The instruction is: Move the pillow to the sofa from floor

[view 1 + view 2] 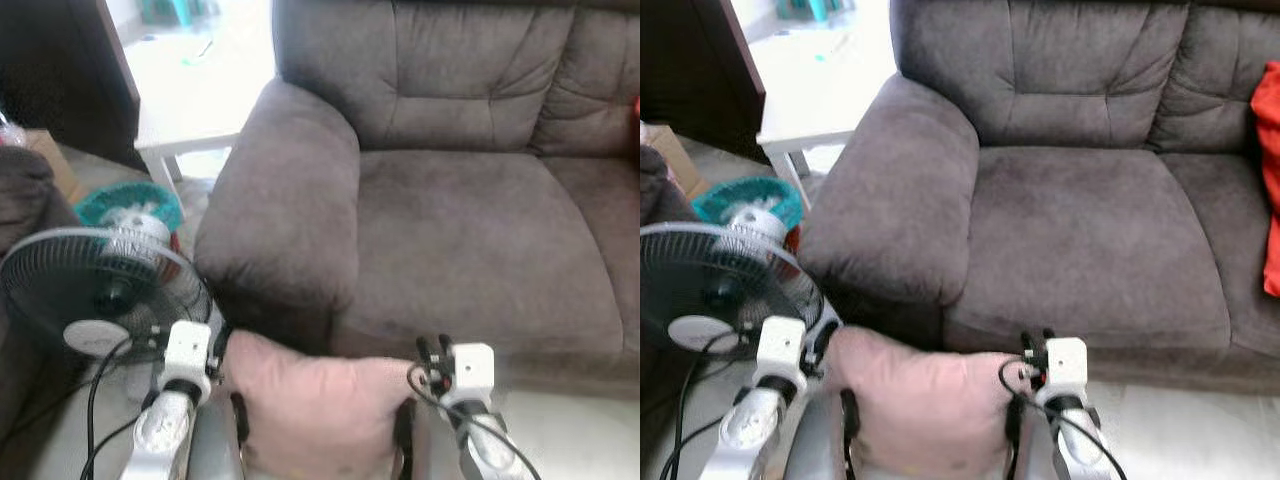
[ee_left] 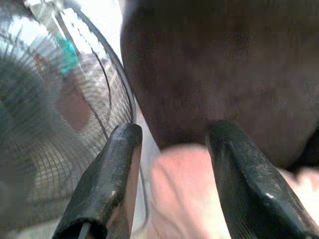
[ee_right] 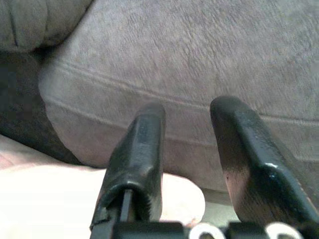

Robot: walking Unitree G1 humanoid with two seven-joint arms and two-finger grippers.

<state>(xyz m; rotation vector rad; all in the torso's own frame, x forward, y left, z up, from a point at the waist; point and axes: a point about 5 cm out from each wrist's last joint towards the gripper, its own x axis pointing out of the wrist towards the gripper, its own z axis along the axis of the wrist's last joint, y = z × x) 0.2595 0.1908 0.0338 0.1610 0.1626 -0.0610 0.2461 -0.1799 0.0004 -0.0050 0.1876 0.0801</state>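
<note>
A pale pink pillow (image 1: pixel 315 405) is held low in front of me, squeezed between my two arms, just short of the sofa's front edge. My left gripper (image 2: pixel 174 134) lies along the pillow's left side with its fingers spread apart, and a pillow corner (image 2: pixel 182 199) shows beyond them. My right gripper (image 3: pixel 189 109) lies against the pillow's right side, also open, pointing at the sofa's seat front. The grey-brown sofa (image 1: pixel 470 240) stands right ahead, with its wide armrest (image 1: pixel 280 210) above the pillow's left part.
A black standing fan (image 1: pixel 95 290) is close on my left, its cable trailing by my left arm. Behind it are a teal object (image 1: pixel 130 200) and a white low table (image 1: pixel 190 125). A red cushion (image 1: pixel 1270 170) leans at the sofa's far right.
</note>
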